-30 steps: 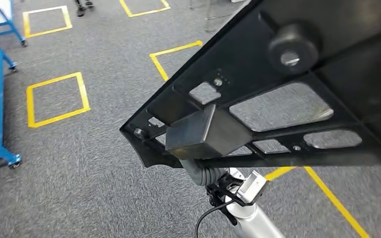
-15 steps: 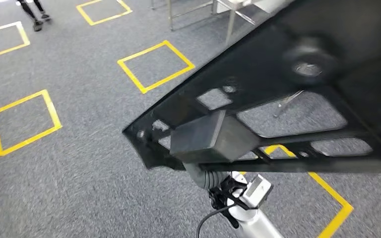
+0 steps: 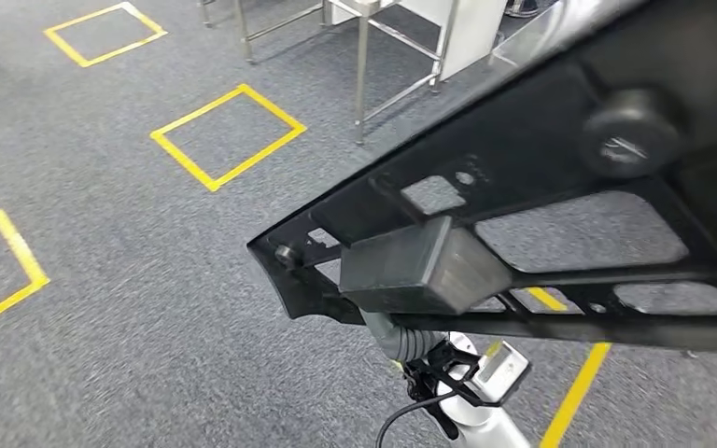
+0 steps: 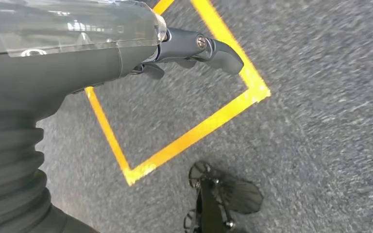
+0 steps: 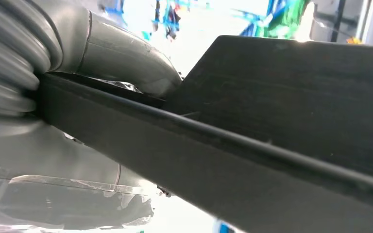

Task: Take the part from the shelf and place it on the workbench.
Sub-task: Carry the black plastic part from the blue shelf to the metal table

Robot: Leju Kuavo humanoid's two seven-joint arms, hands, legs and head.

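Part [image 3: 560,177], a black cut-out panel off the shelf, rides above our right hand [image 5: 126,58], which grips its edge. Our left hand [image 4: 194,48] hangs empty, fingers loosely curled. Setting it on the workbench remains; steel table legs [image 3: 364,65] stand beyond.

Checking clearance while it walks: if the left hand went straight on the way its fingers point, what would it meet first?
Probably just the grey carpet near the yellow tape line; the left hand holds nothing.

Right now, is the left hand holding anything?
No. In the left wrist view the left hand hangs above the grey carpet with nothing between its fingers.
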